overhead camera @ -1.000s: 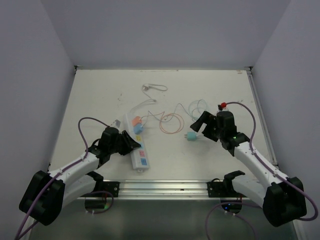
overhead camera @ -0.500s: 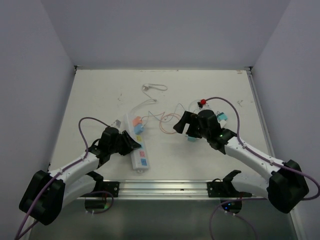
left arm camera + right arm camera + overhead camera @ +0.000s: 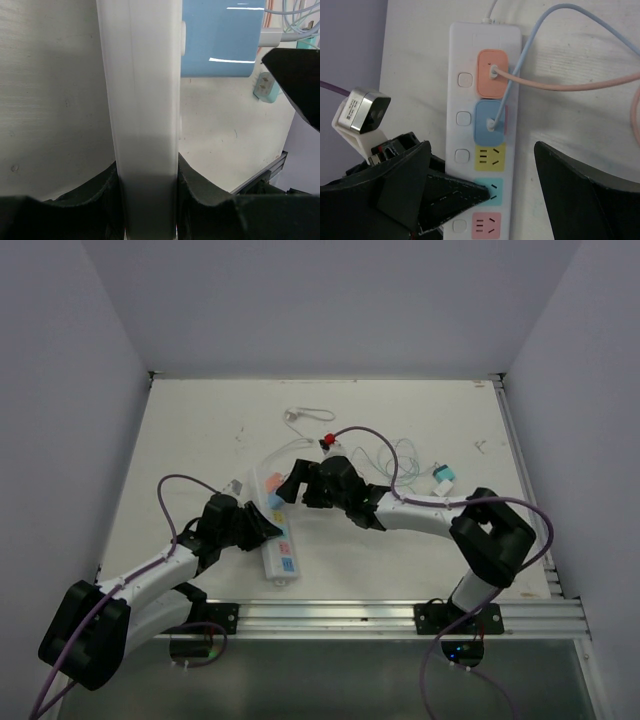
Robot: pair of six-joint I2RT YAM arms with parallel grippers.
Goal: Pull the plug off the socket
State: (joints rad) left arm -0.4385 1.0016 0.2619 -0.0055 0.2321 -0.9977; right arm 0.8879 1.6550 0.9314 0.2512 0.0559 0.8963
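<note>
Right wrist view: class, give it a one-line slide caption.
Open right tool above the socket, with the orange plug and the blue plug seated in neighbouring outlets.

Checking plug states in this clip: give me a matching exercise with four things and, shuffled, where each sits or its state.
Things:
1. orange plug
2. blue plug
3. teal plug
4. yellow outlet face

Places or states:
a. lying loose on the table, apart from the socket
b. empty, nothing plugged in
c. seated in the outlet nearest the socket's cord end
d. seated in the second outlet from that end

Pairs: 1-c, 2-d, 3-a, 4-b
</note>
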